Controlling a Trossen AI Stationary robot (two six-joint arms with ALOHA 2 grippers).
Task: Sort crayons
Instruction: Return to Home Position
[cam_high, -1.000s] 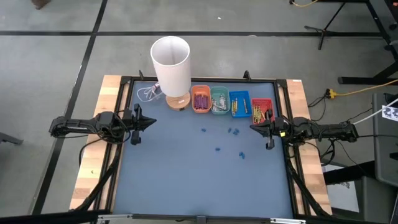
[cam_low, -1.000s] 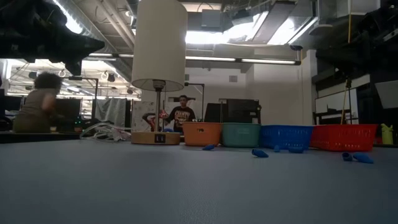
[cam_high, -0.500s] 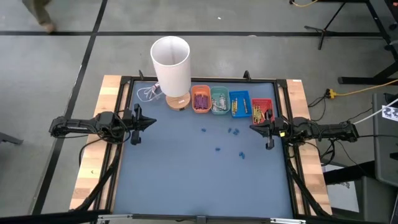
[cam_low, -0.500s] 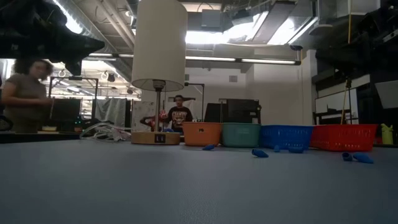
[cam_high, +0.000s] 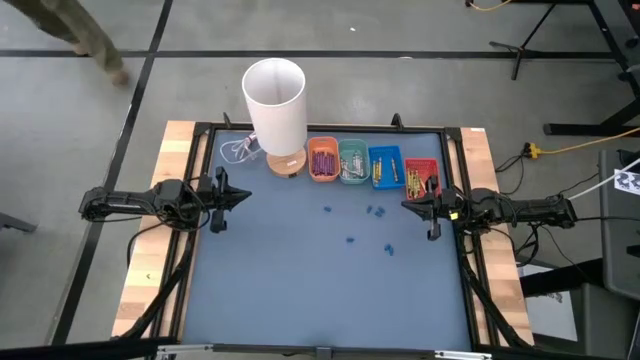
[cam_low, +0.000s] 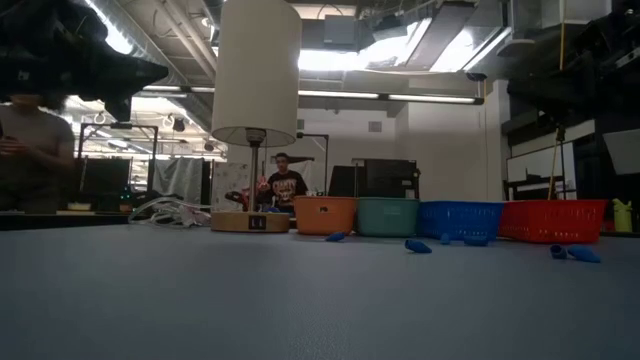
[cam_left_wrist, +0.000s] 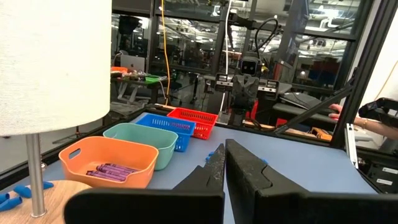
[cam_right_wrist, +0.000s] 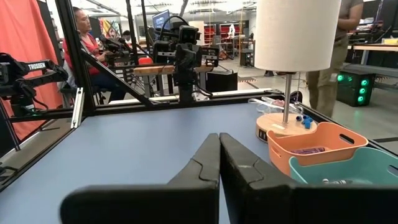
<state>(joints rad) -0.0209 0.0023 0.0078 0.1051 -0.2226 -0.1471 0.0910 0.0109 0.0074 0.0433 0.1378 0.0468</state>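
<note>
From above, the white-shaded lamp (cam_high: 275, 100) stands at the far edge of the blue mat (cam_high: 300, 290), and four bins run in a row away from its wooden base: an orange bin (cam_high: 311, 148) holding purple crayons (cam_high: 322, 162), a teal bin (cam_high: 343, 147) with pale crayons (cam_high: 352, 169), a blue bin (cam_high: 373, 153) with yellow crayons (cam_high: 380, 171), and a red bin (cam_high: 432, 164) with yellow crayons (cam_high: 414, 177). Small blue bits (cam_high: 375, 212) lie loose on the mat in front of the bins. The left gripper (cam_high: 243, 195) sits at the mat's edge on the lamp's side, and the right gripper (cam_high: 405, 204) sits at the opposite edge, just in front of the red bin. In the low view the lamp rises in front of a distant person (cam_low: 287, 186), with another person (cam_low: 35, 150) farther out on its other side. The left wrist view shows that gripper's fingers (cam_left_wrist: 211, 171) pressed together, empty, pointing past the bins. The right wrist view likewise shows its fingers (cam_right_wrist: 208, 158) closed on nothing; well away from the lamp, a dark arm part (cam_right_wrist: 28, 68) off the table reads "TROSSEN", near a seated person in red (cam_right_wrist: 87, 50).
</note>
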